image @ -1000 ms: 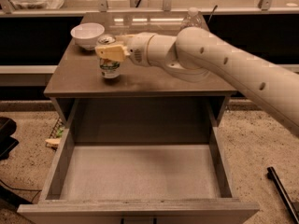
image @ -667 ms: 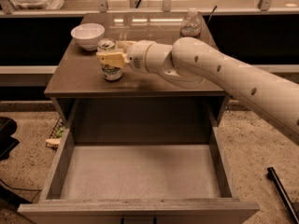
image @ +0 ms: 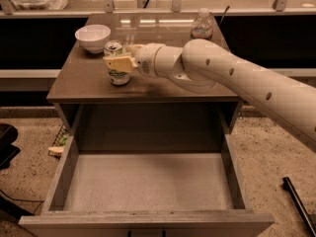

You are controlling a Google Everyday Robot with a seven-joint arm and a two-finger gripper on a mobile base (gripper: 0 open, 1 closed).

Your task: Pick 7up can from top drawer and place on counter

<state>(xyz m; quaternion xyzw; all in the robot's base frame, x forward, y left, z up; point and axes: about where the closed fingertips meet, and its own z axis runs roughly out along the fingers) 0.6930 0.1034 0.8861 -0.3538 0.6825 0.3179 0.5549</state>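
The 7up can [image: 117,76] stands upright on the brown counter [image: 89,85], left of its middle, just in front of a white bowl. My gripper [image: 116,62] reaches in from the right and its cream fingers are around the can's upper half. The top drawer [image: 148,181] is pulled fully out below the counter and its flat grey bottom is bare.
A white bowl [image: 92,37] sits at the counter's back left. A clear water bottle [image: 202,25] stands at the back right. My white arm [image: 247,78] crosses over the counter's right side. A black object [image: 7,147] is on the floor at left, a dark bar [image: 298,201] at right.
The arm has moved down slightly and its elbow has dropped. The can stays in the same spot on the counter with the gripper still at it.
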